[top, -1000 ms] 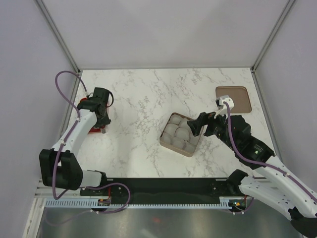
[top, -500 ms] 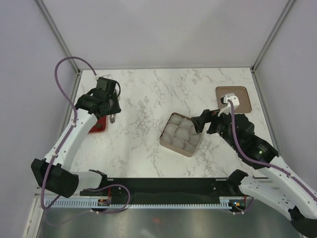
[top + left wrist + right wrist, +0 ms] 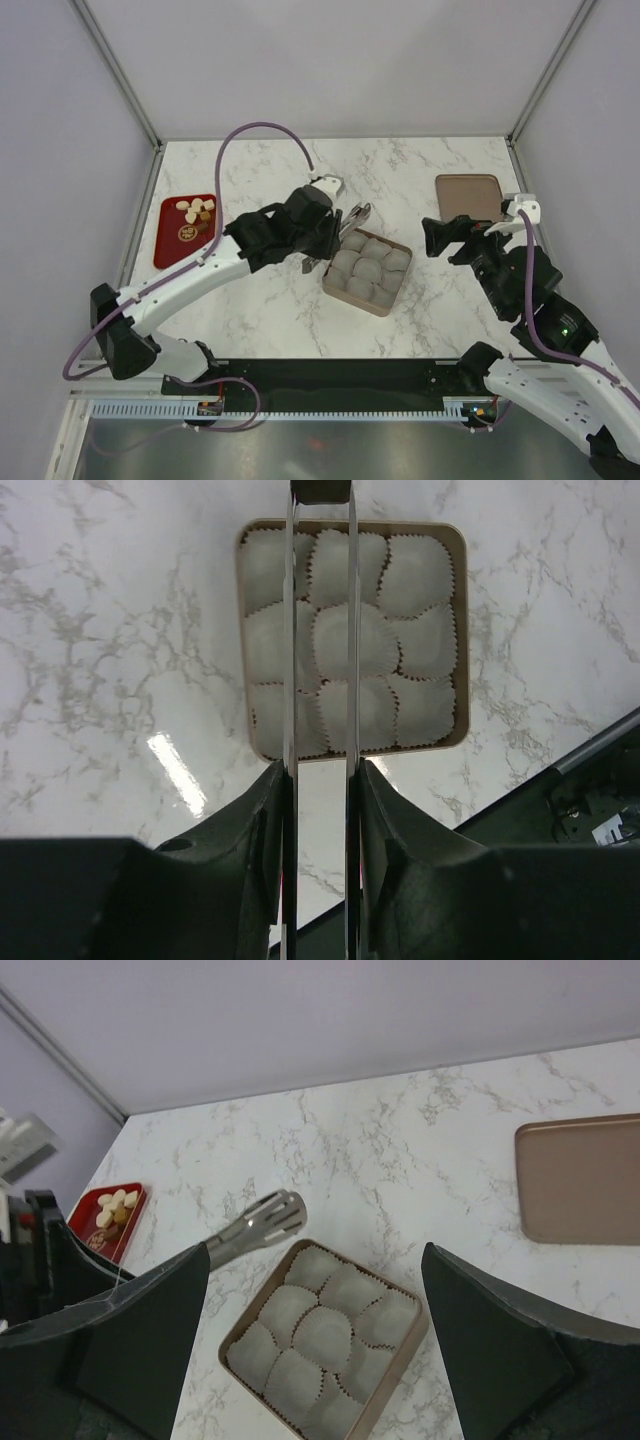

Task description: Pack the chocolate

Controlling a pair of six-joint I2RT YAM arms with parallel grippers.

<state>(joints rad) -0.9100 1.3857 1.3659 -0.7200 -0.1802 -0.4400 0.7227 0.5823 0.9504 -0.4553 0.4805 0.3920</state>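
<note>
**Tongs over the box, chocolate on the tray**

Far left: the red tray holds the chocolate, a small cluster of pale pieces with some darker ones. It lies well apart from the left jaws, behind them and off to their outer side. No piece is seen in the box.

Left gripper: clamped narrow on metal tongs. The two blades are pinched nearly parallel between the fingers and run straight ahead of the jaws. A dark shape sits between the blade tips at the frame edge; what it is cannot be told.

Ahead of and below the left jaws: the square tan box rests on the marble table. It is filled with nine white paper cups in three rows. The tongs cross above the box's left-hand columns of cups. Whether they touch the cups cannot be told.

Right gripper: jaws spread wide, holding nothing. The box lies ahead of them and well below the fingertips.

Far right: the lid lies flat, beyond the right jaws and to their outer side.
</note>
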